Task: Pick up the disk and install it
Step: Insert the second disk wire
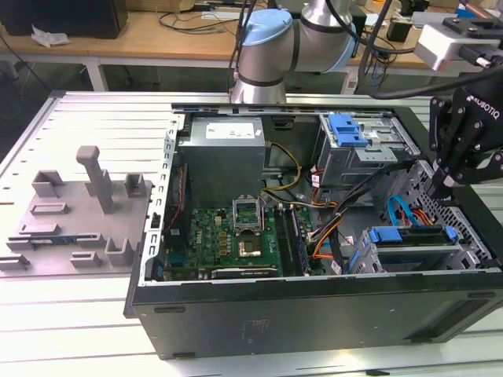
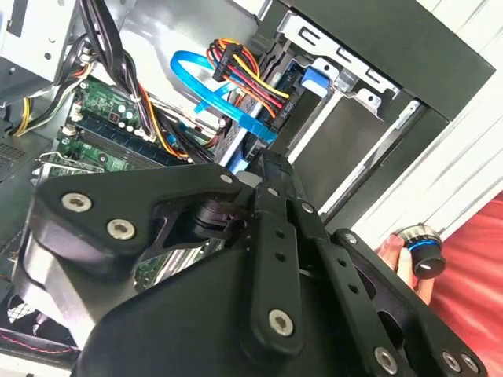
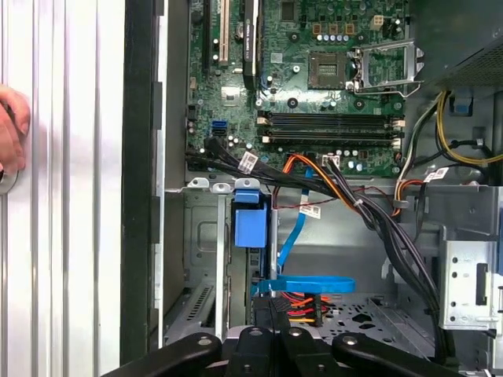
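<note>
The disk [image 1: 413, 245] stands on edge in the drive bay at the front corner of the open computer case [image 1: 314, 306], on the exterior view's right. Its bright blue bracket [image 1: 391, 234] runs along the top, and the same bracket [image 3: 250, 221] shows in the first wrist view. A flat blue cable [image 2: 220, 94] and a bundle of red, yellow and black wires [image 2: 244, 75] plug in at its rear end. My black gripper [image 1: 441, 188] hangs just above that end, fingers shut with nothing seen between them. In both wrist views its fingertips [image 2: 271, 166] [image 3: 271, 312] point at the disk's cabled end.
The case holds a green motherboard [image 1: 236, 236], a grey power supply [image 1: 224, 157] and an upper drive cage with a blue latch [image 1: 347, 129]. Black cable bundles [image 3: 377, 228] cross beside the bay. A person's hand [image 3: 11, 129] rests on the table outside the case. Grey fixtures [image 1: 86, 212] stand at the exterior view's left.
</note>
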Controlling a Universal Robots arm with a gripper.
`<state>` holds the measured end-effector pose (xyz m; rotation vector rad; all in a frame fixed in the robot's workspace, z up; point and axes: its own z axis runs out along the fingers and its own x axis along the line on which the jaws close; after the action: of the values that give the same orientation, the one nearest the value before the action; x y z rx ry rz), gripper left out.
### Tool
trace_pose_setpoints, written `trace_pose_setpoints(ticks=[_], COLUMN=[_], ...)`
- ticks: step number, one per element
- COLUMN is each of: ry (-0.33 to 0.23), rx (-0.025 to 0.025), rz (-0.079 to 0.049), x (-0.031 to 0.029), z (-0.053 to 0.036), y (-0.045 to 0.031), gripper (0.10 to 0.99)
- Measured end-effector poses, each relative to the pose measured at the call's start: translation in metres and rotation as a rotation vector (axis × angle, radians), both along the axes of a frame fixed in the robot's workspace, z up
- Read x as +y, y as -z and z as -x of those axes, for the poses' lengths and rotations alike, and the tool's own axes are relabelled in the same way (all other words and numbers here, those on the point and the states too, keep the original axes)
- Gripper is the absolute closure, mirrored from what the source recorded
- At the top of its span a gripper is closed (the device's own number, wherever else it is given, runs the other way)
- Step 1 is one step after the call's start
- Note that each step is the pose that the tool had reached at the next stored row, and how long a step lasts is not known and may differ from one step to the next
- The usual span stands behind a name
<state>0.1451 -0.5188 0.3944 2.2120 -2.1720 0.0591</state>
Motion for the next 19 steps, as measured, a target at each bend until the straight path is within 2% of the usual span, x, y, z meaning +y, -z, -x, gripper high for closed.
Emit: trace_pose_setpoints(ticks=[19], ry=[0.000], rx=[0.0000], rz=[0.017], x=[0.0030], z=[0.0000], y=[0.0000], gripper=[0.980])
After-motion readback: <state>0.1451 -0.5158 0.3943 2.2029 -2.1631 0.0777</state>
